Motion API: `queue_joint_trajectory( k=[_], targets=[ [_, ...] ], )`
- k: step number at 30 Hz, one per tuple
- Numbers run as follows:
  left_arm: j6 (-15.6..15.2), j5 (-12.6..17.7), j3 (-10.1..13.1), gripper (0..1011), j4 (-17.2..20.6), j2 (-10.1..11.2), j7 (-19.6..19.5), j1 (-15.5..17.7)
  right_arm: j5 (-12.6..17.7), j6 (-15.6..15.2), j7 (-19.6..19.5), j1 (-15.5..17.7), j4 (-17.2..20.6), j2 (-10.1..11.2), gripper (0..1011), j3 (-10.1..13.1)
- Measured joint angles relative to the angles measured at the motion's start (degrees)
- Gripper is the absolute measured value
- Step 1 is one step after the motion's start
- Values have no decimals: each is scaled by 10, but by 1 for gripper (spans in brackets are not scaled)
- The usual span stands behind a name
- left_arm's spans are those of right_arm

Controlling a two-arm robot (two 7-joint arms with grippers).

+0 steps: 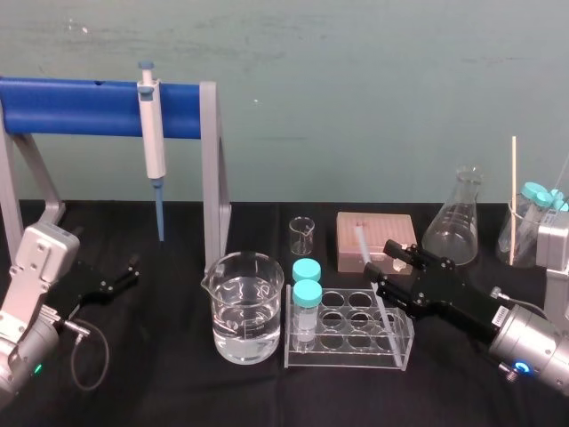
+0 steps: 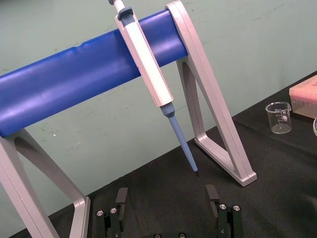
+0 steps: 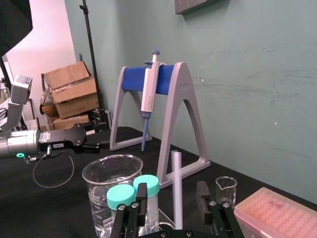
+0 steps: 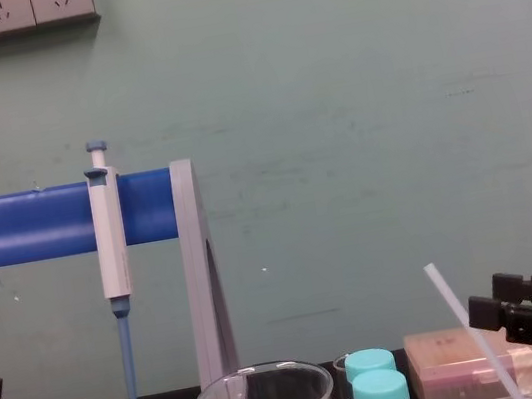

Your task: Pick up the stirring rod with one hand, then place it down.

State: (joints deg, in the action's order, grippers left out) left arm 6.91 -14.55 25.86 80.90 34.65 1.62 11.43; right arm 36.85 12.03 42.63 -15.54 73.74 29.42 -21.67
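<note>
Right gripper [image 1: 382,269] over the tube rack [image 1: 347,356], jaws spread either side of the stirring rod [image 3: 177,178] with a gap on both sides, not pinching. The rod stands tilted, lower end in the rack. Pickup looks already done; grasp, lift and set-down are all complete. Left gripper [image 2: 167,198] spread, parked low at far left. Black surface [image 1: 160,382] holds a water beaker [image 1: 247,311], flask [image 1: 453,222] and pipette stand [image 1: 89,107]. Green wall [image 1: 373,89] behind, cardboard boxes [image 3: 69,94] beyond.
</note>
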Motion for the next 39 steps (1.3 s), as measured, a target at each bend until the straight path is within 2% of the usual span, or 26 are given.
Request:
queue_joint_trajectory(
  k=[3, 6, 8, 14, 18, 21, 22, 25, 26, 29, 32, 33, 39],
  targets=[
    [0, 0, 0, 1000, 0, 0, 0, 0, 0, 0, 0, 0, 0, 0, 719, 0],
    [0, 0, 0, 1000, 0, 0, 0, 0, 0, 0, 0, 0, 0, 0, 775, 0],
    [0, 0, 0, 1000, 0, 0, 0, 0, 0, 0, 0, 0, 0, 0, 864, 0],
    [0, 0, 0, 1000, 0, 0, 0, 0, 1, 0, 0, 0, 0, 0, 1003, 0],
    [0, 0, 0, 1000, 0, 0, 0, 0, 0, -1, -18, 6, 15, 0, 1003, 9],
    [0, 0, 0, 1000, 0, 0, 0, 0, -9, -4, -77, 25, 45, 0, 1003, 32],
    [0, 0, 0, 1000, 0, 0, 0, 0, -20, -8, -119, 38, 61, -1, 1003, 46],
    [0, 0, 0, 1000, 0, 0, 0, 0, -43, -17, -191, 60, 83, -5, 1003, 66],
    [0, 0, 0, 1000, 0, 0, 0, 0, -57, -25, -232, 73, 92, -8, 1003, 78],
    [0, 0, 0, 1000, 0, 0, 0, 0, -71, -51, -287, 91, 96, -16, 1003, 92],
    [0, 0, 0, 1000, 0, 0, 0, 0, -74, -69, -304, 97, 92, -21, 1003, 97],
    [0, 0, 0, 1000, 0, 0, 0, 0, -78, -84, -314, 99, 84, -27, 1003, 100],
    [0, 0, 0, 1000, 0, 0, 0, 0, -81, -92, -316, 98, 78, -30, 1003, 101]
  ],
)
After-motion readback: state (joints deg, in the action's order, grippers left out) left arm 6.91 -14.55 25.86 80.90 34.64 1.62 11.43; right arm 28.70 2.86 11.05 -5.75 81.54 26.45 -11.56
